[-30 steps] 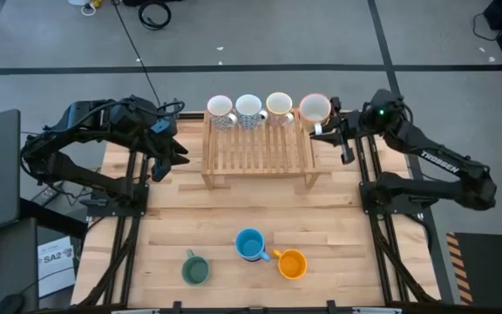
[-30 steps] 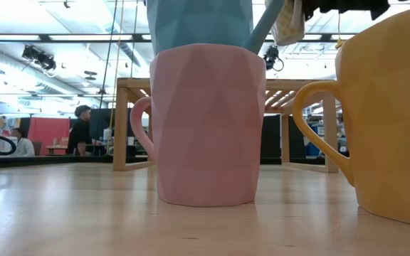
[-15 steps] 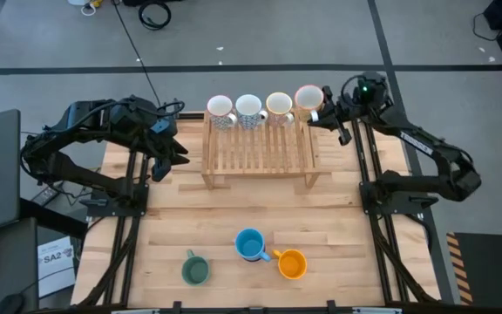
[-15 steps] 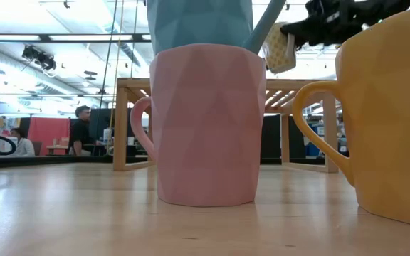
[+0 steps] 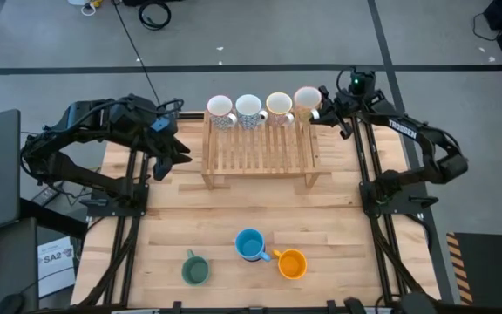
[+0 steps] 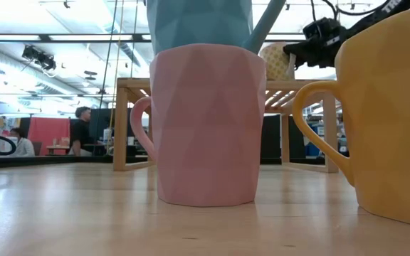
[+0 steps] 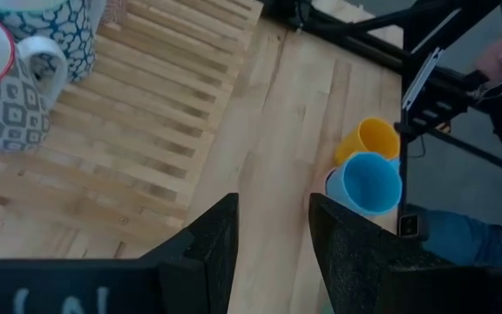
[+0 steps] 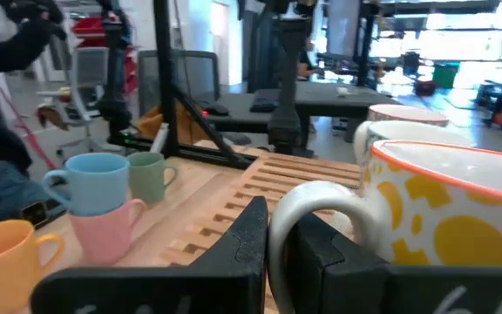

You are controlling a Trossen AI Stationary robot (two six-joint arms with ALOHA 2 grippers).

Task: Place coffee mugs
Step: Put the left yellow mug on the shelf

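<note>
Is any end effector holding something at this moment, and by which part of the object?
Yes. The right end effector is shut on the handle of the white mug with yellow spots, at the right end of the wooden rack. The left end effector holds nothing.

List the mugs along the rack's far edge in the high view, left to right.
White mug with red rim → dark-patterned mug → yellow-rimmed mug → orange-rimmed mug, its handle gripped by the right gripper.

Pale planked wood makes the table and slatted rack; the pink mug looks matt and faceted, the yellow-spotted mug glossy ceramic.
</note>
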